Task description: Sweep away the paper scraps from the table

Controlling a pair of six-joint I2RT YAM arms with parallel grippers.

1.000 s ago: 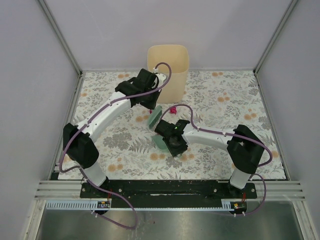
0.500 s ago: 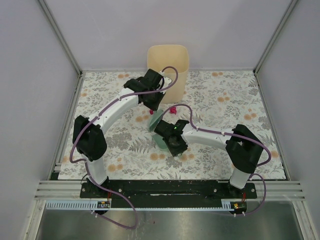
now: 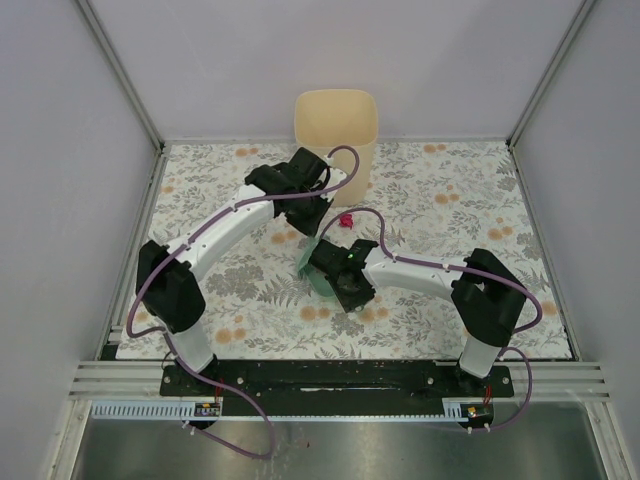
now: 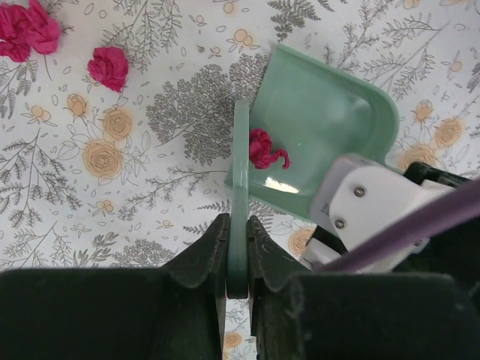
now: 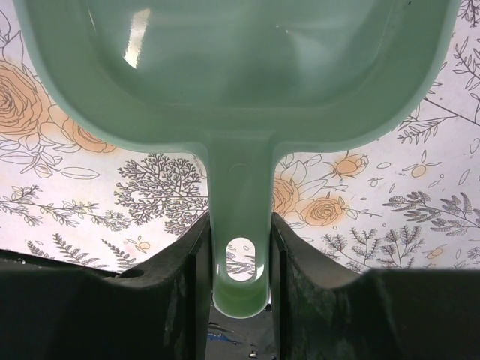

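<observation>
My left gripper (image 4: 238, 225) is shut on the green brush (image 4: 241, 172), which shows edge-on with its far end at the lip of the green dustpan (image 4: 322, 127). One magenta paper scrap (image 4: 262, 148) lies inside the pan beside the brush. More scraps (image 4: 109, 66) lie on the table cloth (image 4: 150, 187) to the far left, with another clump (image 4: 26, 30) beyond. My right gripper (image 5: 240, 225) is shut on the dustpan's handle (image 5: 240, 195). In the top view the brush (image 3: 310, 256) meets the dustpan (image 3: 318, 282) mid-table, with scraps (image 3: 346, 220) just behind.
A beige bin (image 3: 335, 120) stands at the back edge of the table, close behind the left wrist (image 3: 295, 185). Metal rails (image 3: 140, 260) frame the cloth. The right arm (image 3: 430, 272) stretches across the front right.
The left arm has swung the brush slightly nearer, up to the dustpan's lip. The right arm and dustpan have barely moved.
</observation>
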